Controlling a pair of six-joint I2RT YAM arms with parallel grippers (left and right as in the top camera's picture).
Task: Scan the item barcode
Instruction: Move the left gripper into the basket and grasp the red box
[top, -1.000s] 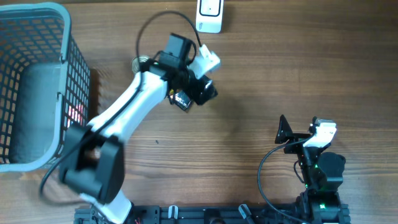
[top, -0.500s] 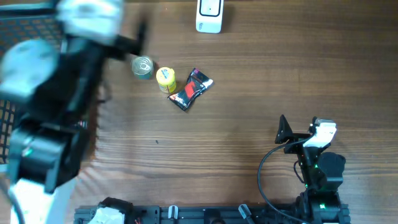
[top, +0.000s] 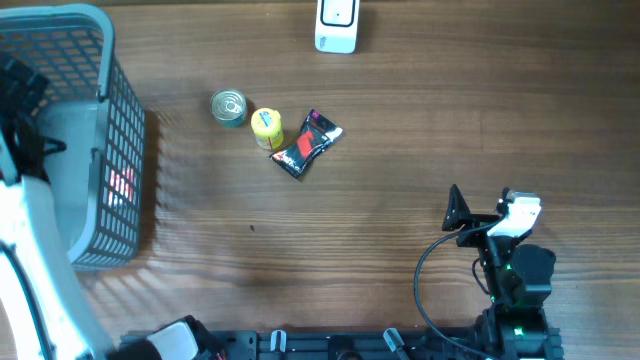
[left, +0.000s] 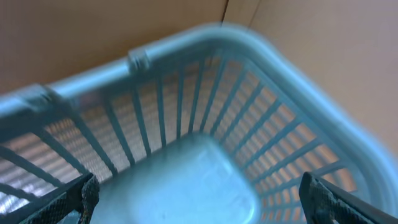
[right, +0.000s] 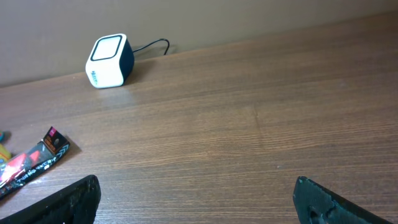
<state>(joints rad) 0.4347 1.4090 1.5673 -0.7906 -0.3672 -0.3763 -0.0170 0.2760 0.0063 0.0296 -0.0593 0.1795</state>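
Note:
Three items lie on the wooden table left of centre: a small metal can (top: 228, 107), a yellow item (top: 266, 128) and a red and black packet (top: 306, 145). The packet (right: 31, 163) also shows at the left edge of the right wrist view. A white barcode scanner (top: 337, 25) stands at the far edge, and the scanner (right: 109, 61) faces my right gripper (right: 199, 202), which is open and empty low at the right. My left gripper (left: 199, 205) is open over the inside of the blue basket (left: 249, 43), holding nothing.
The blue mesh basket (top: 105, 60) fills the left end of the table. A red and white item lies in the basket, by its right side. My left arm (top: 30, 230) runs up the far left edge. A black cable (right: 152, 45) leads from the scanner.
My left arm has swung from above the packet and yellow item to the left, over the basket, leaving all three items uncovered. The right arm has not moved.

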